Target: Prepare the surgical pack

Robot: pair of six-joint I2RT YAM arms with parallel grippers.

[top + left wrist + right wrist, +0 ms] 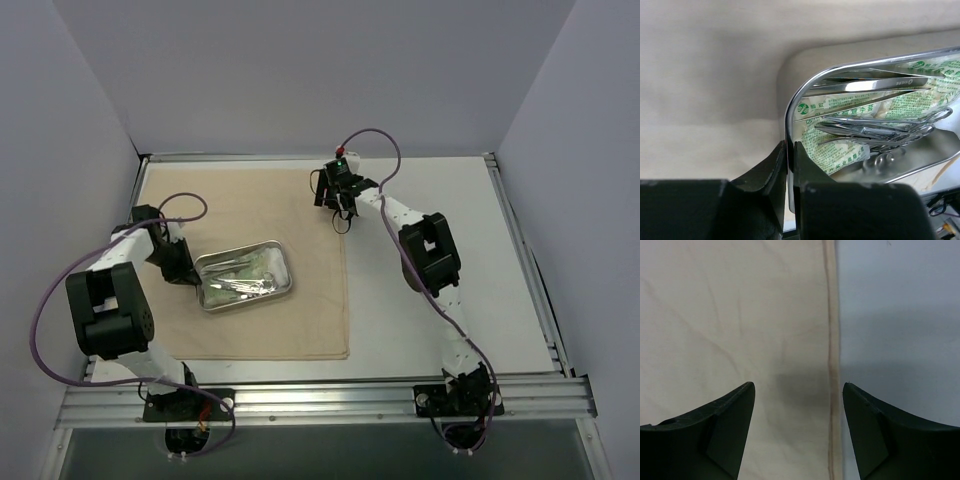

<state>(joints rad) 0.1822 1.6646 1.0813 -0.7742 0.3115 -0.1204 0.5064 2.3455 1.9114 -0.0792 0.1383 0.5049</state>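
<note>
Left pincer (790,152) clamped, right pincer (798,390) wide.

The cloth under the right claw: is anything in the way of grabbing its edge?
Nothing visible. The right claw hangs open above the cloth, over its hemmed edge, with only bare fabric and table between its fingers. The tray sits elsewhere on the cloth, its rim pinched by the left claw.

You're looking at a small rectangular steel tray (286,268), shining mirror-bright, and a large beige cloth (250,200), matt, faintly creased.
</note>
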